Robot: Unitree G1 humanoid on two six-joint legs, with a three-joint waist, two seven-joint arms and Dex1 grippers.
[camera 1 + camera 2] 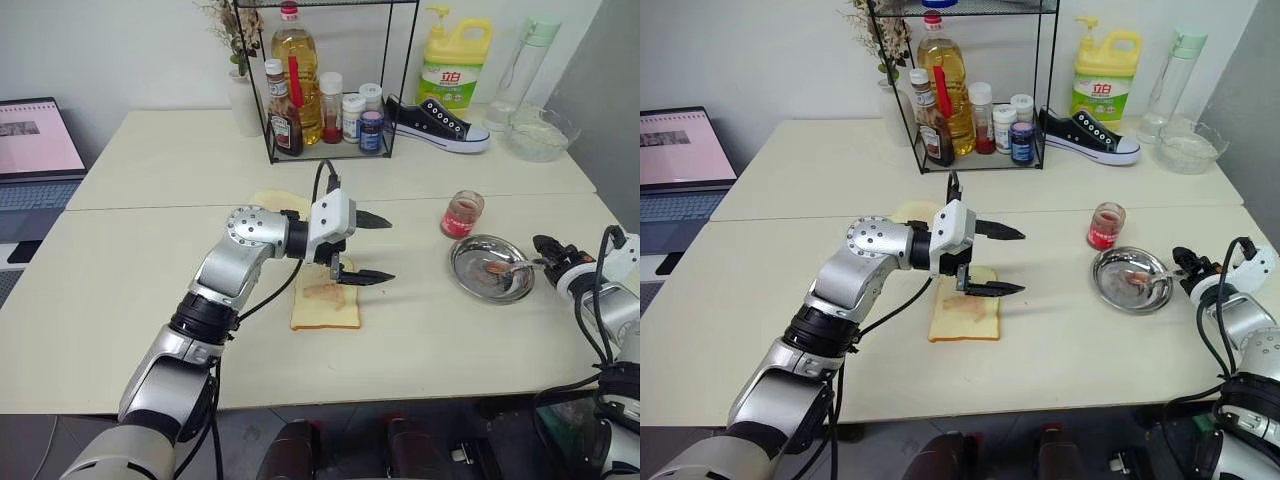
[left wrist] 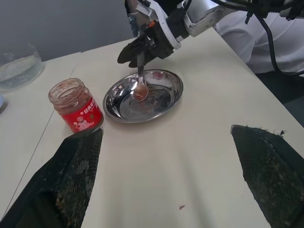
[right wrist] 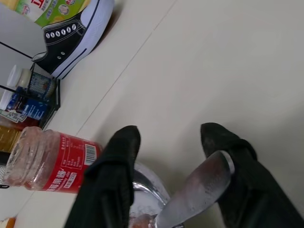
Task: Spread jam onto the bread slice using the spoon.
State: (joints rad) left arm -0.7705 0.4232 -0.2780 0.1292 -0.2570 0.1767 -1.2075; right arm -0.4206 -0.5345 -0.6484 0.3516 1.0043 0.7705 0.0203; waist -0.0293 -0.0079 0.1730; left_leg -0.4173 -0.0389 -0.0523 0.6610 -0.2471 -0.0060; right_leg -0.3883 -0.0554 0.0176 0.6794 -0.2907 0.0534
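The left arm is the nearest thing in the head views, and it reaches from the lower left across the table (image 1: 120, 330). Its left gripper (image 1: 372, 248) hangs with the two fingers spread wide apart and nothing between them. It points to the right, just above the bread (image 1: 326, 300). The bread lies flat near the middle of the table, with a thin reddish smear already on its top.

The spoon (image 2: 141, 85) is at the right side, in the steel dish (image 1: 470, 272). Its bowl, with some red on it, rests on the dish floor, and the handle rises toward the right gripper (image 1: 546, 256) at the dish rim. In the right wrist view the fingers stand apart and the handle lies against the inner side of one finger (image 3: 237, 156); I cannot tell if they have a real hold on it or are letting it go. The jam jar (image 1: 463, 213) stands upright just behind the dish, apart from it.

So the spoon's long axis runs from the dish toward the right hand, and the right arm is much nearer to it than the left. The bread is well apart, to the left of the dish. I judge the spreading is mostly done.
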